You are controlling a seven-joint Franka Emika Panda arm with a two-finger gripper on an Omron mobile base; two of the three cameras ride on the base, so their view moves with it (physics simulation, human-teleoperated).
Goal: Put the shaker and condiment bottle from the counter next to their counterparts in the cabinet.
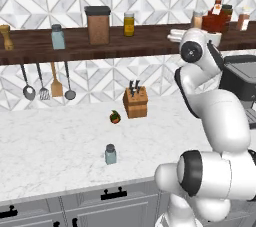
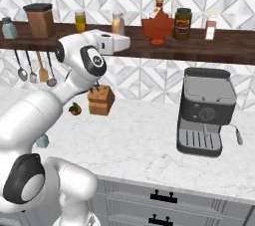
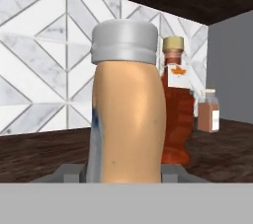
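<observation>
My gripper (image 3: 126,172) is up at the dark wooden cabinet shelf (image 2: 224,46), shut on the peach-orange condiment bottle (image 3: 127,114), whose sides sit against both fingers. The bottle (image 2: 118,23) stands upright just left of the red tall-necked bottle (image 2: 158,21) and the dark-capped jar (image 2: 183,23). From the left, the hand (image 1: 200,35) hides the bottle's base (image 1: 198,19). The shaker (image 1: 110,154) stands alone on the marble counter near the front edge. Its twin shaker (image 1: 58,37) sits far left on the shelf.
A brown canister (image 1: 98,25) and yellow jar (image 1: 129,24) stand mid-shelf, a pepper mill (image 1: 6,37) at its left end. Utensils (image 1: 45,81) hang below. A knife block (image 1: 135,102) and small red fruit (image 1: 115,117) sit on the counter, a coffee machine (image 2: 205,110) at the right.
</observation>
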